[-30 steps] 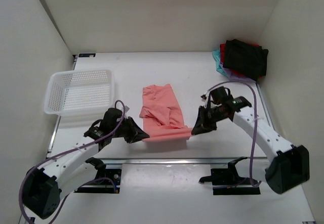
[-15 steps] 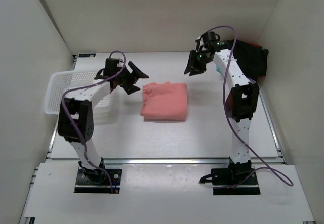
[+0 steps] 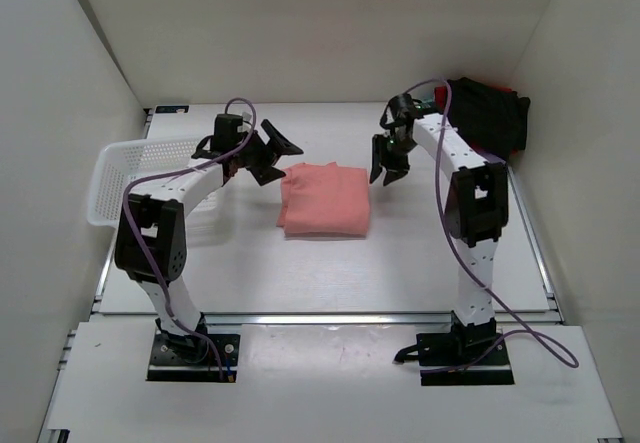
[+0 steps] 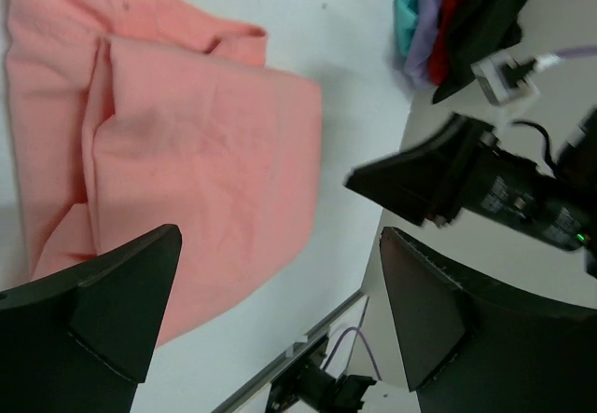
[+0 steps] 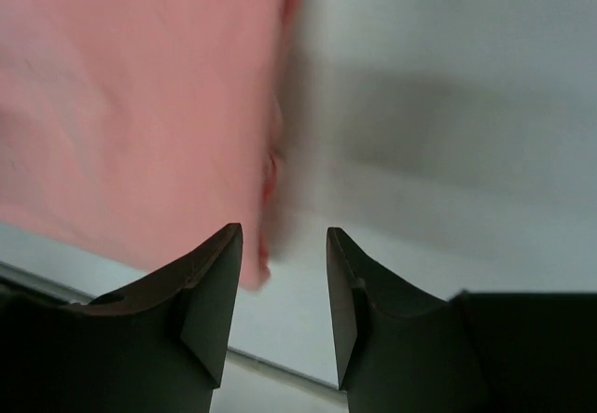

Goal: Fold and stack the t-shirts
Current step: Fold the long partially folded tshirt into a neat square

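The salmon-pink t-shirt (image 3: 325,199) lies folded into a flat rectangle mid-table, its layers showing in the left wrist view (image 4: 187,143). My left gripper (image 3: 277,160) hovers at its far left corner, open wide and empty (image 4: 280,245). Above the far right corner hangs my right gripper (image 3: 386,175), jaws partly open with nothing between them (image 5: 284,245); the shirt's edge (image 5: 140,105) lies just left of them. The other folded t-shirts form a stack (image 3: 487,113) at the back right, black on top, with teal, purple and red edges (image 4: 431,12).
A white mesh basket (image 3: 125,178) stands at the left edge, beside the left arm. White walls close in the table at the back and both sides. A metal rail (image 3: 330,315) runs along the front, ahead of the arm bases.
Both arms carried the shirt's near edge from the front to the back, folding it over, and let go. Since then the right gripper has dropped toward the shirt's far right corner.
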{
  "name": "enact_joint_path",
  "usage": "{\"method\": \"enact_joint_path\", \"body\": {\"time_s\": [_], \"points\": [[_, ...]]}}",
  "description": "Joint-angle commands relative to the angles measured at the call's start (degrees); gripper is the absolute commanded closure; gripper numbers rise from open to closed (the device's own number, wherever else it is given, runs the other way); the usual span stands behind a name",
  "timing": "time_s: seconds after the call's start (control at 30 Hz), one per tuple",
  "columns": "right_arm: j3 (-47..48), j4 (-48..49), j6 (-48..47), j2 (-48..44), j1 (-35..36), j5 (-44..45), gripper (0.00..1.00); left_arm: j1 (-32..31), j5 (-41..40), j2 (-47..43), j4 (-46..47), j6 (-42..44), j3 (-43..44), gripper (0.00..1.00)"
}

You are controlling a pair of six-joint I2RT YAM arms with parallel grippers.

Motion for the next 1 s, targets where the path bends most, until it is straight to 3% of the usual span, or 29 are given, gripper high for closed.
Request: {"method": "enact_joint_path", "body": {"time_s": [0.0, 0.17, 0.33, 0.47, 0.57, 0.63, 0.67, 0.73, 0.97], "points": [[-10.8, 4.88, 0.18, -16.91, -4.33, -0.77, 0.61, -0.38, -0.33, -1.02, -1.96, 3.61, -1.87, 0.01], [-38.42, 24.97, -0.53, -33.29, -7.24, -10.15, 0.6, 0.14, -2.1, 2.15, -4.35, 7.75, 2.7, 0.01], [-41.28, 36.52, 4.83, -28.31, -8.57, -19.22, 0.59, 0.15, -0.26, 2.77, -2.16, 8.02, 2.0, 0.01], [-34.8, 40.04, 4.67, -18.4, -7.87, -21.34, 0.58, -0.64, 0.09, 3.91, -0.75, 8.46, 1.29, 0.02], [-28.99, 39.08, 3.87, -12.84, -7.52, -21.51, 0.58, -1.52, 0.18, 5.58, -1.79, 9.25, 2.96, 0.17], [-27.05, 39.51, 3.17, -9.59, -8.04, -21.87, 0.57, -2.05, -0.95, 6.2, -1.19, 9.08, 2.88, 0.39], [-25.99, 39.08, 3.08, -8.19, -8.13, -22.22, 0.58, -1.97, -0.78, 7.07, -0.75, 8.03, 2.44, 0.58], [-24.58, 39.16, 3.25, -7.04, -8.22, -22.75, 0.58, -1.79, -0.69, 7.86, 1.18, 6.71, 1.56, 0.72], [-23.87, 41.01, 4.4, -4.66, -9.18, -23.89, 0.56, -2.31, -5.88, 10.32, -0.39, 7.49, 2.17, 0.64]]}}
